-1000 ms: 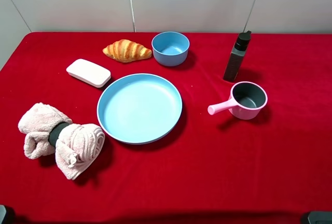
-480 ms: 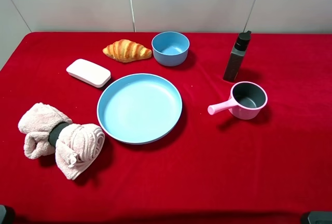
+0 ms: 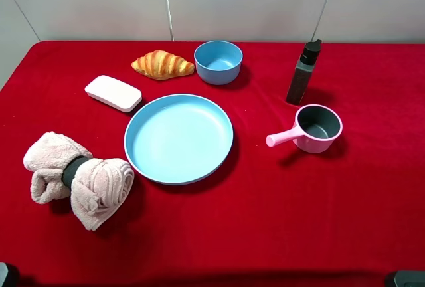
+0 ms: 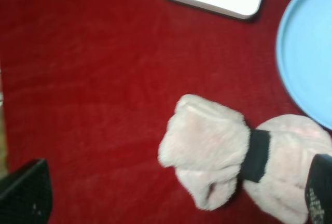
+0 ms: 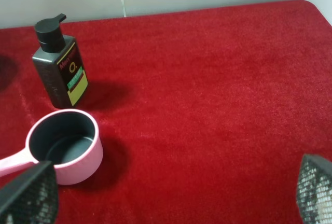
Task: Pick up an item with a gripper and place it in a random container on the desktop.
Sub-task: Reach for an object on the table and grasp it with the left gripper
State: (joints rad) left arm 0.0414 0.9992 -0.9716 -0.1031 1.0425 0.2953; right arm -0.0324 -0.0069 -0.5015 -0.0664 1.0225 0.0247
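Seven things sit on the red cloth desktop (image 3: 279, 220), and the arms are basically out of the high shot, just dark slivers at the two bottom corners. Far left there's a rolled pink towel (image 3: 76, 179) with a dark band round its middle, then a white soap-like block (image 3: 113, 93) further back. The croissant (image 3: 163, 65) lies at the back, just beside the small blue bowl (image 3: 218, 62) and well apart from either gripper. The big light-blue plate (image 3: 178, 138) sits in the middle with nothing in it. Over on the right, a dark pump bottle (image 3: 303, 73) stands upright, and the pink saucepan (image 3: 312, 128) sits in front of it, handle pointing toward the plate.

The left gripper (image 4: 174, 185) hangs off to the side of the towel with its fingers (image 4: 26, 193) spread wide, both cut off at the frame edges, holding nothing. That view is blurry and only catches an edge of the plate. The right gripper (image 5: 174, 187) is spread wide too and empty, tips only partly showing. The saucepan handle runs out of frame there, and the bottle label is mostly too small to read.
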